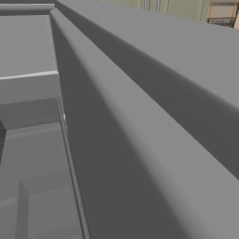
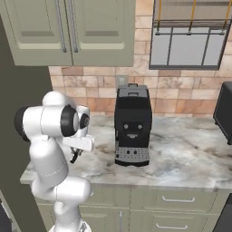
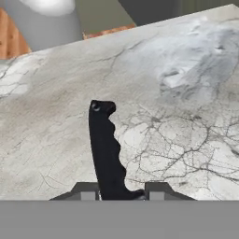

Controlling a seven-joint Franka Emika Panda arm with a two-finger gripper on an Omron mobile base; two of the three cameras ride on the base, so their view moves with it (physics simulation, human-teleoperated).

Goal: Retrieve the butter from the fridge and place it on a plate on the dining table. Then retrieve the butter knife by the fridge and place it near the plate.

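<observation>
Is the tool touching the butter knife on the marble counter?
Touching. In the hand view the tool has its fingertips closed against the butter knife from both sides.

Marble counter [image 2: 190, 158], brick wall [image 2: 181, 97], green cabinets [image 2: 72, 29]

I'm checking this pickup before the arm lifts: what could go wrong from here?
The gripper is shut on the butter knife at one end, so the long free handle may swing or slip during the lift. The knife lies flat on the marble counter; the fingertips sit low and might scrape it. The coffee machine stands close beside the arm and could be bumped.
</observation>
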